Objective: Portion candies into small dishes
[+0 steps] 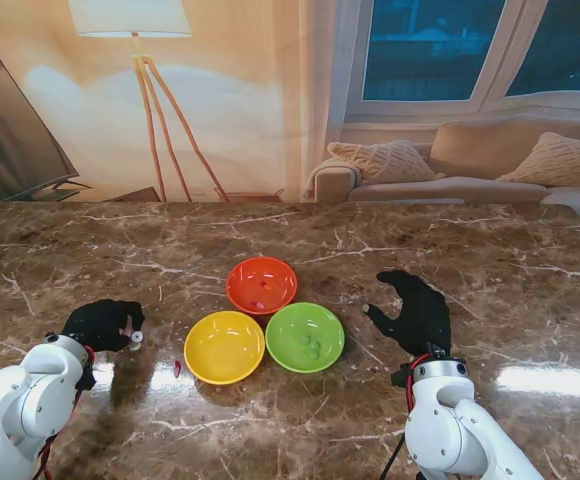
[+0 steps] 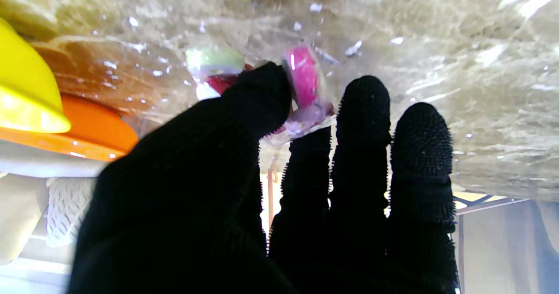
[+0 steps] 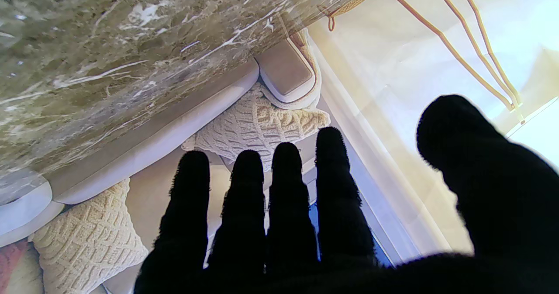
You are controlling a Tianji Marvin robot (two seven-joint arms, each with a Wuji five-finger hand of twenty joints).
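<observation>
Pink wrapped candy (image 2: 302, 77): pinched betw. thumb & index fingers (image 2: 262, 97) of left hand (image 1: 103, 324), just over worktop (image 1: 490, 270), left of yellow dish (image 1: 224, 346). Right hand (image 1: 416, 311): fingers spread, nothing held.

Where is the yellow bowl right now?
In the stand view the yellow bowl sits left of centre on the marble table, touching the green bowl on its right, with the orange bowl just beyond them.

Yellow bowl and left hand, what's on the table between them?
One small red candy lies between the yellow bowl and the left hand, seen in the stand view.
</observation>
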